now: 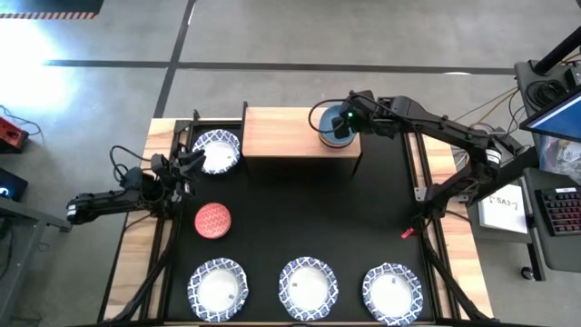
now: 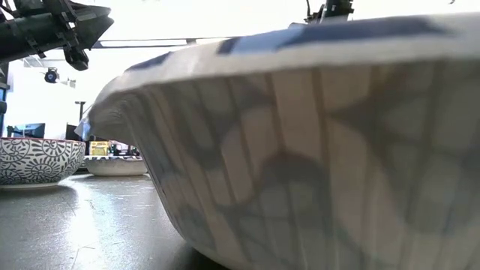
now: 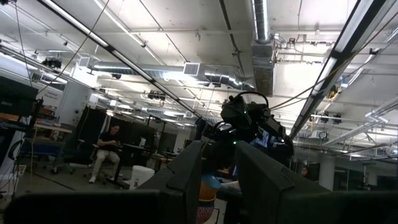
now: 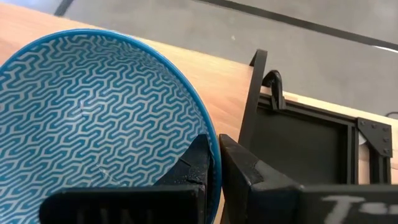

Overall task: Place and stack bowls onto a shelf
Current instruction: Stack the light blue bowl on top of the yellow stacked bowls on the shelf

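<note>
The light-wood shelf (image 1: 290,132) stands at the table's far edge. My right gripper (image 1: 343,123) is over the shelf's right end, shut on a blue patterned bowl (image 4: 93,118). My left gripper (image 1: 188,163) is open and empty at the table's left, just left of a white blue-rimmed bowl (image 1: 218,151). A red bowl (image 1: 213,220) sits on the black mat near it. Three white blue-rimmed bowls (image 1: 307,287) stand in a row along the near edge. The middle one fills the low view (image 2: 315,150). My right gripper holds the blue bowl by its rim (image 4: 212,144), one finger inside the bowl and one outside. The fingers come from above, slanting in from the table's right. The bowl is mouth up over the shelf's right end; whether its base rests on the board does not show.
The black mat (image 1: 300,209) has bare room in its middle, between the shelf and the near row. The shelf's left and middle parts are bare. A dark-patterned bowl (image 2: 37,161) shows at the left of the low view. A person sits in the room beyond (image 3: 106,152).
</note>
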Controlling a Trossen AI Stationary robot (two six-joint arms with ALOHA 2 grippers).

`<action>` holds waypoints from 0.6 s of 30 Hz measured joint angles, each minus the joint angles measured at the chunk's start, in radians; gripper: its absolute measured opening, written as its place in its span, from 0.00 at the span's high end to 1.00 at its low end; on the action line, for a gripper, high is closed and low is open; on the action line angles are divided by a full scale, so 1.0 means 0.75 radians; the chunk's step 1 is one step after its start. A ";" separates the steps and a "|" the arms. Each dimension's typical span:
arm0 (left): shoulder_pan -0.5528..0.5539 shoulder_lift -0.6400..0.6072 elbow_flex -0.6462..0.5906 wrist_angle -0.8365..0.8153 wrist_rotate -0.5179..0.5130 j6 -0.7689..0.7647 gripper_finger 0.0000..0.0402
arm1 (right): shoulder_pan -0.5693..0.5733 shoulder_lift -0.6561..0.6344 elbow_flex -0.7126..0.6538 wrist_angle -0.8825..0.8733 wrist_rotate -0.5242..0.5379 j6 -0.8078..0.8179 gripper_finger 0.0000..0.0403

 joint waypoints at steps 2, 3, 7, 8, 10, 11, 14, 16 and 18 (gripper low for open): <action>0.000 0.000 0.000 0.000 0.000 0.000 0.80 | 0.000 0.003 -0.003 0.003 0.001 0.000 0.97; 0.000 0.000 0.000 -0.001 0.000 0.000 0.80 | 0.000 0.003 -0.003 0.003 0.001 0.000 0.97; 0.000 0.001 0.000 -0.001 0.000 0.000 0.80 | 0.000 0.013 -0.004 0.004 0.002 -0.002 0.97; 0.000 0.001 0.000 -0.001 0.000 0.000 0.80 | 0.000 0.015 -0.004 0.004 0.002 -0.007 0.97; 0.000 0.001 0.000 -0.001 0.000 0.000 0.80 | 0.000 0.021 -0.004 0.005 -0.003 -0.029 0.97; 0.000 0.001 0.000 -0.001 0.000 0.000 0.80 | 0.000 0.024 -0.004 0.006 -0.003 -0.043 0.97; 0.000 0.001 0.000 -0.001 0.000 0.000 0.80 | 0.000 0.038 -0.004 0.005 -0.005 -0.069 0.95; 0.000 0.001 0.000 -0.002 0.000 0.000 0.80 | 0.000 0.048 -0.004 0.005 -0.004 -0.073 0.92; 0.000 0.001 0.000 -0.002 0.000 0.000 0.80 | 0.000 0.060 -0.004 0.007 0.001 -0.086 0.88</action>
